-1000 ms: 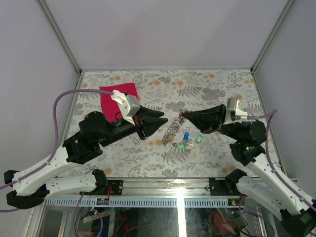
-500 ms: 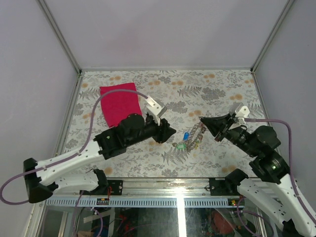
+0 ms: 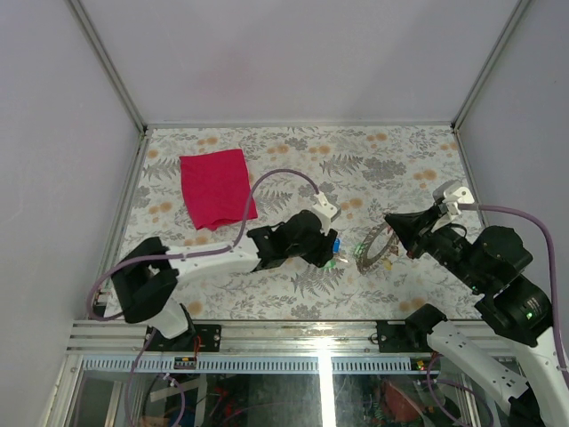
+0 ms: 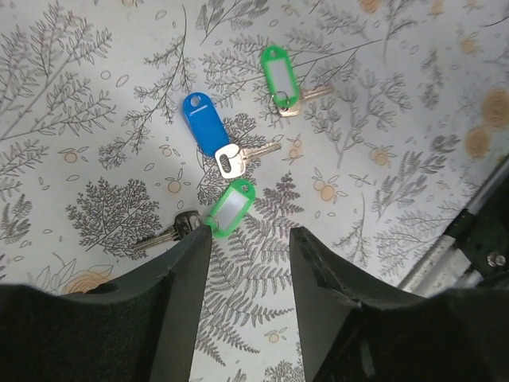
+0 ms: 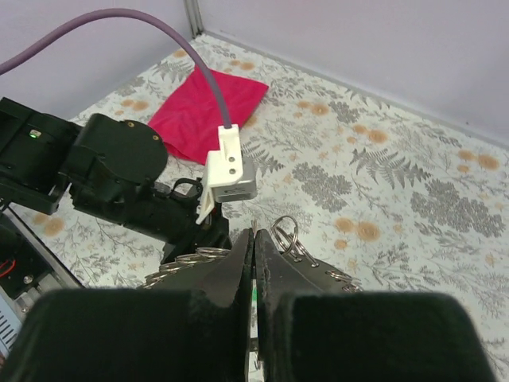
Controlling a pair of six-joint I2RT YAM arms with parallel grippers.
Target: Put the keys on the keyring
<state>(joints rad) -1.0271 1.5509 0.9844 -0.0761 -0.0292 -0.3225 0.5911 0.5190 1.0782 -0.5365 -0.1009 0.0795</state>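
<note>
Three tagged keys lie on the fern-print table: a blue-tagged one (image 4: 205,134), a green-tagged one (image 4: 278,68) farther off, and a green-tagged one with a white label (image 4: 231,208) at my left fingertip. My left gripper (image 4: 250,235) is open and empty, low over the table just short of them. From above it (image 3: 329,249) covers most of the keys; a blue tag (image 3: 334,242) peeks out. My right gripper (image 5: 254,235) is shut on the grey coiled keyring (image 5: 199,256) and holds it tilted off the table, right of the keys (image 3: 363,249). A small ring (image 5: 285,232) hangs on it.
The magenta cloth (image 3: 216,187) lies flat at the back left and also shows in the right wrist view (image 5: 207,111). My left arm's white wrist camera (image 5: 231,171) sits just beyond the keyring. The table's metal front rail (image 4: 485,215) runs close on the left in the right wrist view.
My left arm has swung right and forward, away from the cloth, coming down over the keys. My right gripper has drawn the keyring right, away from the keys, and tipped it up.
</note>
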